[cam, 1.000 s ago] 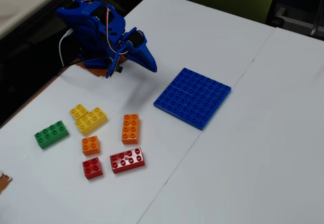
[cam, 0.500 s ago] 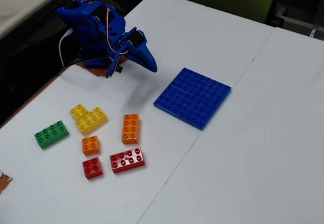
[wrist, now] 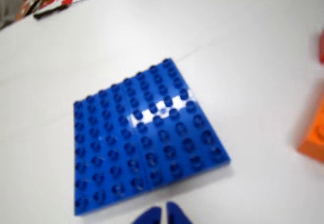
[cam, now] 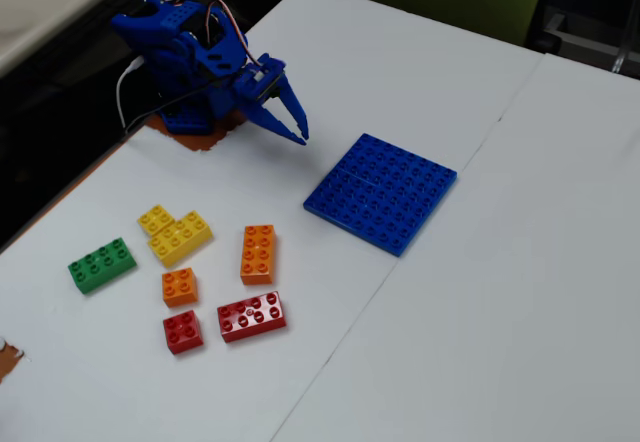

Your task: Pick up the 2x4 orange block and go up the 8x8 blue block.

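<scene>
The 2x4 orange block (cam: pixel 258 253) lies flat on the white table among other bricks; in the wrist view only an orange edge (wrist: pixel 315 135) shows at the right. The 8x8 blue block (cam: pixel 381 191) lies flat mid-table and fills the middle of the wrist view (wrist: pixel 144 135). My blue gripper (cam: pixel 301 132) hangs above the table left of the plate, well away from the orange block. Its fingertips (wrist: pixel 163 215) nearly touch with nothing between them: shut and empty.
Near the orange block lie a yellow brick (cam: pixel 175 232), a green brick (cam: pixel 102 264), a small orange 2x2 brick (cam: pixel 180 286), a small red brick (cam: pixel 183 331) and a red 2x4 brick (cam: pixel 252 316). The arm's base (cam: pixel 185 57) stands at the table's far left corner.
</scene>
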You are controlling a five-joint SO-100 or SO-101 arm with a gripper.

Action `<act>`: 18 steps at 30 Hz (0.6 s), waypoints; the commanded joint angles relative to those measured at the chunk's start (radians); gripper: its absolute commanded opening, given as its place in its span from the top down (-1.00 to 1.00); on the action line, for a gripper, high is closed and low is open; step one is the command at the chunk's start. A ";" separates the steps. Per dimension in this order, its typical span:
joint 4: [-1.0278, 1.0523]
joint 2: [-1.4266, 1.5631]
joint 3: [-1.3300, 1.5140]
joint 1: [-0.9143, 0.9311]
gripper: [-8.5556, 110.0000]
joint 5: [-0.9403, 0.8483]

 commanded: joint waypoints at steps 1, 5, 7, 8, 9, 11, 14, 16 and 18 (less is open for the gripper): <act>0.003 0.044 0.041 0.029 0.82 -0.216; 0.018 0.044 0.032 0.015 0.81 -0.232; 0.054 0.044 -0.003 0.018 0.80 -0.219; 0.083 0.044 -0.034 0.023 0.80 -0.209; 0.117 0.031 -0.072 0.029 0.78 -0.199; 0.158 -0.037 -0.166 0.037 0.73 -0.152; 0.242 -0.235 -0.365 0.041 0.68 -0.101; 0.298 -0.403 -0.525 0.054 0.68 -0.058; 0.336 -0.565 -0.669 0.078 0.67 -0.015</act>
